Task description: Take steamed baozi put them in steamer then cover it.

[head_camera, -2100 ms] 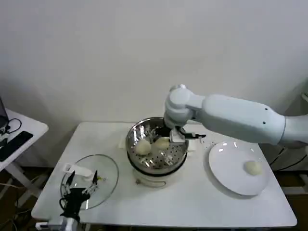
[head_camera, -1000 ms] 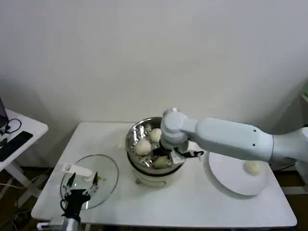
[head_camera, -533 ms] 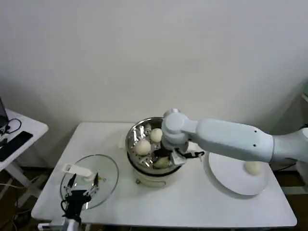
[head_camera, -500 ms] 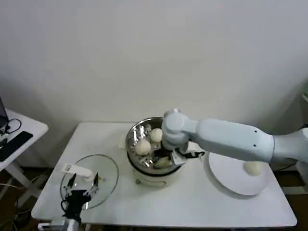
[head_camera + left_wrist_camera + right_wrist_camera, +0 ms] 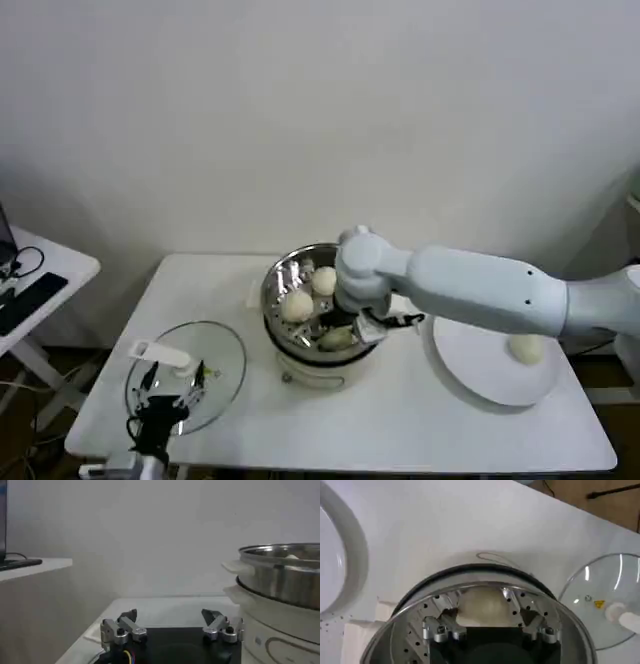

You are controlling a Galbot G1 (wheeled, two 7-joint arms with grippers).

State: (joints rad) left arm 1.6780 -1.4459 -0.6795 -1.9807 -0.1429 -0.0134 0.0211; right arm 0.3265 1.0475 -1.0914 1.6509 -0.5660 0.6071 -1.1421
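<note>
The steamer (image 5: 322, 312) stands mid-table, a shiny steel pot on a cream base, also in the left wrist view (image 5: 285, 570) and right wrist view (image 5: 470, 578). Three steamed baozi lie on its perforated tray: one left (image 5: 297, 306), one at the back (image 5: 323, 281), one at the near side (image 5: 338, 338). My right gripper (image 5: 345, 325) is down inside the pot, open, its fingers either side of that near baozi (image 5: 482, 604), which rests on the tray. Another baozi (image 5: 525, 348) lies on the white plate (image 5: 480, 375). My left gripper (image 5: 170, 615) waits open at the table's near left.
The clear glass lid (image 5: 215, 360) lies flat on the table left of the steamer, under my left gripper, and appears in the right wrist view (image 5: 605, 595). The plate (image 5: 340, 560) sits right of the steamer. A side table (image 5: 30, 280) with cables stands far left.
My right gripper came down from above the steamer with a baozi and set it at the tray's near side. Over the last half second it barely moves. The left arm stays put.
</note>
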